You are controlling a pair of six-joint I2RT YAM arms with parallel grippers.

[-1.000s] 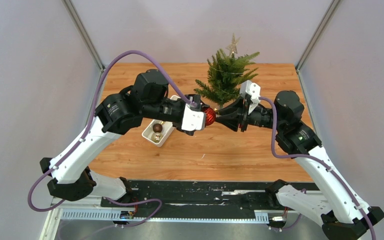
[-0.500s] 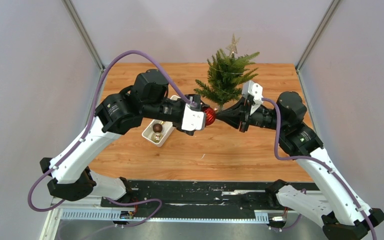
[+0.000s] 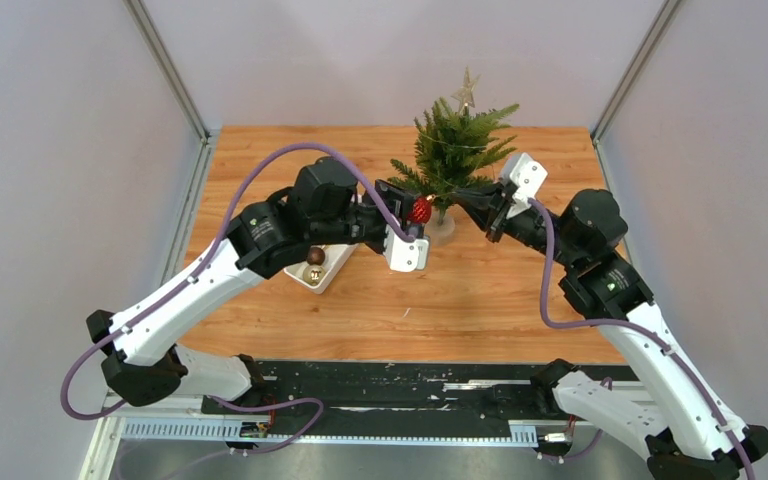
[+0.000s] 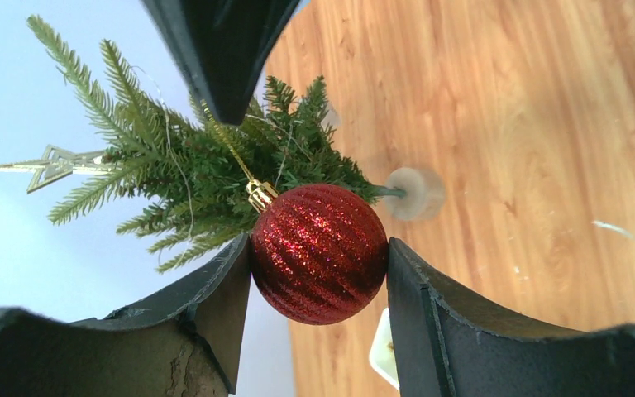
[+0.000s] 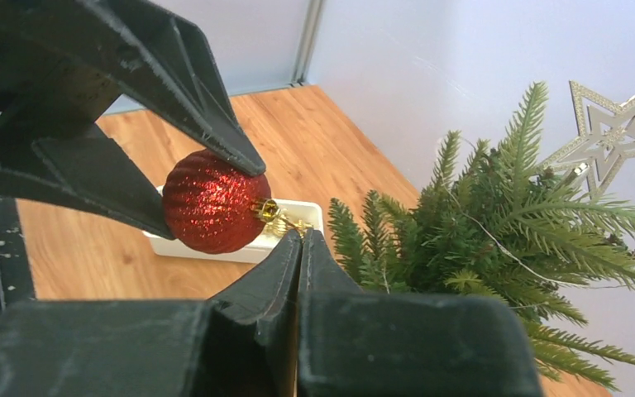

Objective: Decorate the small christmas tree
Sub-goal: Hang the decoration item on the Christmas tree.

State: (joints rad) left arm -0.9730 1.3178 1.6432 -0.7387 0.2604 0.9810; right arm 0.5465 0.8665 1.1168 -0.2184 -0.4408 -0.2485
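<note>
Clasping a red bauble [image 4: 319, 252], the left gripper [image 3: 418, 214] faces the right gripper [image 5: 300, 240], pinched on the bauble's gold loop [image 5: 285, 222], beside the far, probably light, springy small christmas tree [image 3: 452, 150], best steadied at its base [image 4: 413, 192].

The bushy green small christmas tree [image 3: 453, 150] stands upright on its clear base.
</note>
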